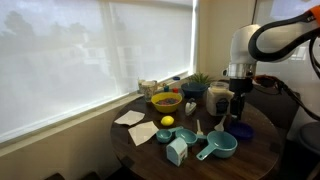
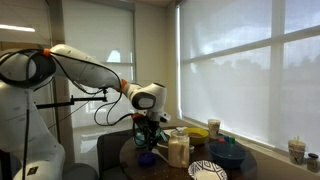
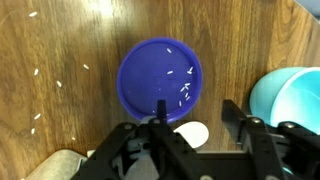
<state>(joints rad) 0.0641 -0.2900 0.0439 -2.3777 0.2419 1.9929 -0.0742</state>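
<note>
Wood table strewn with rice grains, blue dish under claw, jaws apart; window blinds drawn

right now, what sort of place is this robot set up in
Probably an office or lab corner staged as a kitchen table: a round wooden table beside tall windows with roller blinds, laid with a yellow bowl, a blue dish and a teal measuring cup.

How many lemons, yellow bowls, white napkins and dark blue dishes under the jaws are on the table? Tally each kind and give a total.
Lemon: 1
Yellow bowl: 1
White napkins: 2
Dark blue dish under the jaws: 1
Total: 5
</note>
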